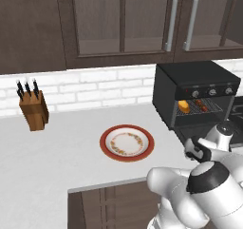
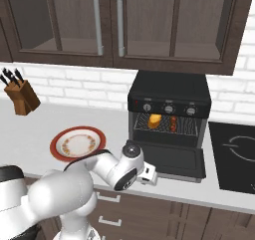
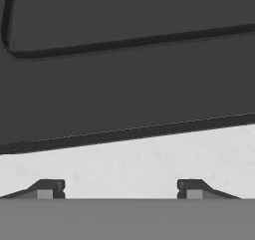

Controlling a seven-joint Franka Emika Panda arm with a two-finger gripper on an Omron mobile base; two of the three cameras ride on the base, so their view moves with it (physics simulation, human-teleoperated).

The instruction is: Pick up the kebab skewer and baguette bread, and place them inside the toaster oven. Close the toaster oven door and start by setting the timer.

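The bread point(image 2: 155, 120) and the skewer point(image 2: 173, 123) both lie on the wire rack point(image 2: 164, 126) inside the black oven point(image 2: 169, 92), bread at nine o'clock of the skewer, the two just beside each other. From the left side they show the same way, the orange loaf point(image 1: 184, 106) nearest the oven's left wall and the dark red chunks point(image 1: 201, 105) further in. With both loaded, what is left, as I judge it, is shutting the door and turning the timer.

The door point(image 2: 172, 160) hangs dropped open, lying flat over the bench point(image 2: 30, 134) in front of the oven mouth. The arm is folded low, with its hand point(image 3: 121, 188) brought down at the door's front edge, at about six o'clock of the oven opening. I take that as the reason for the low pose: to get under or against the panel's free edge and swing it up. In the hand's own camera the dark slab of the door point(image 3: 124, 84) fills the upper part, pale bench point(image 3: 139, 159) shows beneath it, and the two fingertips point(image 3: 47, 188) stand spread wide with nothing between them.

The food sits well above and behind the hand, inside the oven. The row of grey knobs point(image 2: 169, 109) runs across the panel over the opening. The red-rimmed plate point(image 2: 78, 144) lies bare at nine o'clock of the oven, the knife block point(image 2: 21, 97) further off against the wall.
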